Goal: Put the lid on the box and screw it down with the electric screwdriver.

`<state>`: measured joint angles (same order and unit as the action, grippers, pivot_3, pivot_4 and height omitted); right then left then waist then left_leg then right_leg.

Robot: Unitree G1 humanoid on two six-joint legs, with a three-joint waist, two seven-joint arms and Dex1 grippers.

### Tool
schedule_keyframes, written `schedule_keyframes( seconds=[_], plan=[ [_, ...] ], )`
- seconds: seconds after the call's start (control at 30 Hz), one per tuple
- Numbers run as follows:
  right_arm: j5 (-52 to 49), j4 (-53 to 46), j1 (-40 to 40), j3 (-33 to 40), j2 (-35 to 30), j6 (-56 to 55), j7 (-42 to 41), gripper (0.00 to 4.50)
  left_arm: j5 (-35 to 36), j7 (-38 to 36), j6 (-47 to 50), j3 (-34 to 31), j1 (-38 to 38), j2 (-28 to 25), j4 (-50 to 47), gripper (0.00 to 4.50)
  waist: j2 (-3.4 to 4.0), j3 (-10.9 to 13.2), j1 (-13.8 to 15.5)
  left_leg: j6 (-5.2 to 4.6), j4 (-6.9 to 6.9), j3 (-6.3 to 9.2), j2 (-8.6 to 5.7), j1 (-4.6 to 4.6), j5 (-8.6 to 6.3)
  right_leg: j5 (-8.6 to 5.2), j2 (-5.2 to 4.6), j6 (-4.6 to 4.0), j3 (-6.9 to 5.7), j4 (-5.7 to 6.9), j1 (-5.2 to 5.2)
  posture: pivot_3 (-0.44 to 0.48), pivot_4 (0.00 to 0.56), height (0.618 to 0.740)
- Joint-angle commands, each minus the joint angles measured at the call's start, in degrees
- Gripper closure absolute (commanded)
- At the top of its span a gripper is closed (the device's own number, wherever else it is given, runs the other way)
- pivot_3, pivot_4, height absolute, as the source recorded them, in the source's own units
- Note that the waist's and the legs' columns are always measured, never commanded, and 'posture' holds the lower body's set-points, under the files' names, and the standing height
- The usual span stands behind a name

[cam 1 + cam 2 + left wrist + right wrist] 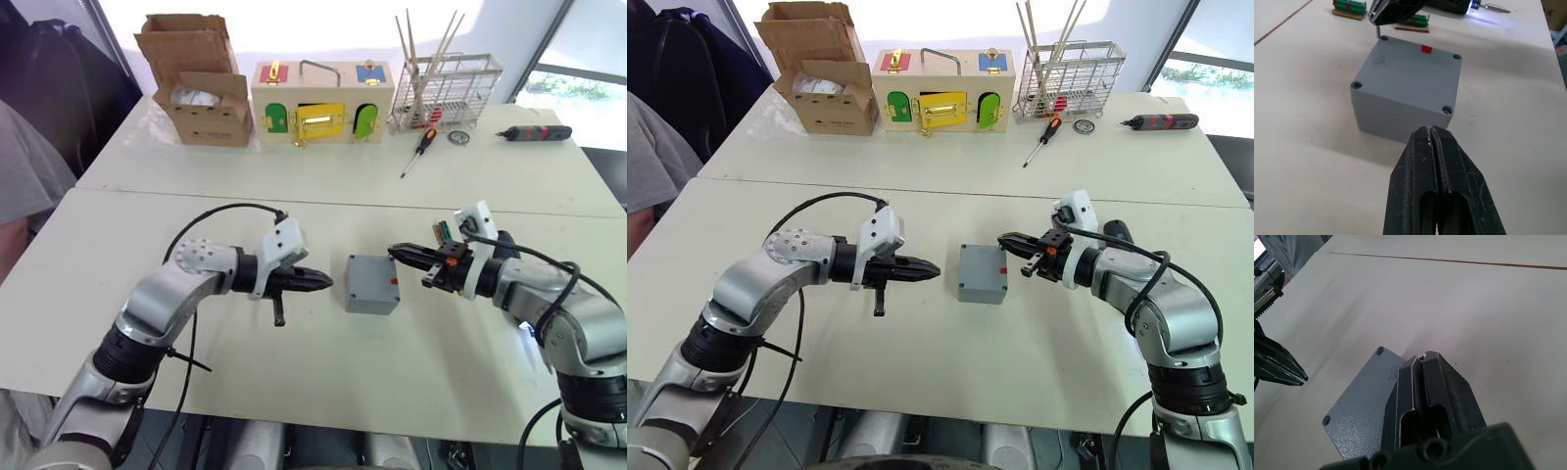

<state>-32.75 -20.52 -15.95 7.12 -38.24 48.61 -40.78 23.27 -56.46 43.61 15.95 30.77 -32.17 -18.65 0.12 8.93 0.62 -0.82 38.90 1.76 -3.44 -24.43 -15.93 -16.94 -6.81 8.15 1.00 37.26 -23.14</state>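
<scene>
A: Nearest the camera, two end effectors over the desk point(294, 372). Left end effector point(323, 282): fingers pressed together, nothing between them, tip aimed at the box point(372, 284) and just short of its left side.

B: Right one?

A: Right end effector point(395, 253): fingers closed on a thin metal pin, hard to make out. Its tip sits at the box's far right corner; in the left wrist view the pin stands right at a corner screw hole.

B: Lid?

A: Lid point(1408, 76) sits flat on the box, edges flush, four corner holes showing. Small red mark on the side facing the right arm. Box stands mid-desk between the two arms.

B: Electric screwdriver?

A: Electric screwdriver point(1449, 4) lies on the desk behind the right end effector, bit end lit. Cannot tell its full shape.

B: Back of the desk?

A: Cardboard box point(201, 83), wooden box point(323, 103) with coloured doors, wire rack point(446, 88) with sticks, a red-handled screwdriver point(418, 149), and a dark driver point(534, 132) with red bands at far right.
</scene>
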Motion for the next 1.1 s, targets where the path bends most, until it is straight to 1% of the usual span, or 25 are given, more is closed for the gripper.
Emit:
schedule_keyframes(
  seconds=[0.03,0.17,0.63,0.93,1.1],
  plan=[
    [-0.2,-0.7,0.3,0.5,-0.1,-1.1,0.0,4.48,1.0,0.4,0.1,-1.3,0.7,-0.1,-1.0,4.50,0.00,0.0,-0.1,0.00,0.00,0.00,0.00,0.00,0.00,0.00,0.00,0.00,0.00,0.00,0.00,0.000,0.150,0.739],
    [-1.1,-1.1,0.3,1.8,-0.6,-0.3,0.4,4.48,1.0,0.4,-0.2,-1.1,0.4,-0.3,-0.9,4.50,0.00,0.0,0.0,0.00,0.00,0.00,0.00,0.00,0.00,0.00,0.00,0.00,0.00,0.00,0.00,0.000,0.150,0.739],
    [-1.4,-1.6,1.0,2.1,-1.0,0.2,0.5,4.48,0.5,0.5,-1.2,-0.2,0.7,0.0,0.0,4.50,0.00,0.0,0.0,0.00,0.00,0.00,0.00,0.00,0.00,0.00,0.00,0.00,0.00,0.00,0.00,0.000,0.150,0.739],
    [0.0,-0.6,1.2,0.6,-0.6,-1.1,0.6,4.48,0.2,0.7,-1.6,0.0,0.9,0.2,0.3,4.50,0.00,0.0,0.0,0.00,0.00,0.00,0.00,0.00,0.00,0.00,0.00,0.00,0.00,0.00,0.00,0.000,0.150,0.739],
    [0.8,0.0,1.2,-0.6,-1.4,-1.6,-0.1,4.48,0.2,1.0,-1.5,-0.1,0.9,0.3,0.2,4.50,0.00,0.0,0.0,0.00,0.00,0.00,0.00,0.00,0.00,0.00,0.00,0.00,0.00,0.00,0.00,0.000,0.150,0.739]
  ],
)
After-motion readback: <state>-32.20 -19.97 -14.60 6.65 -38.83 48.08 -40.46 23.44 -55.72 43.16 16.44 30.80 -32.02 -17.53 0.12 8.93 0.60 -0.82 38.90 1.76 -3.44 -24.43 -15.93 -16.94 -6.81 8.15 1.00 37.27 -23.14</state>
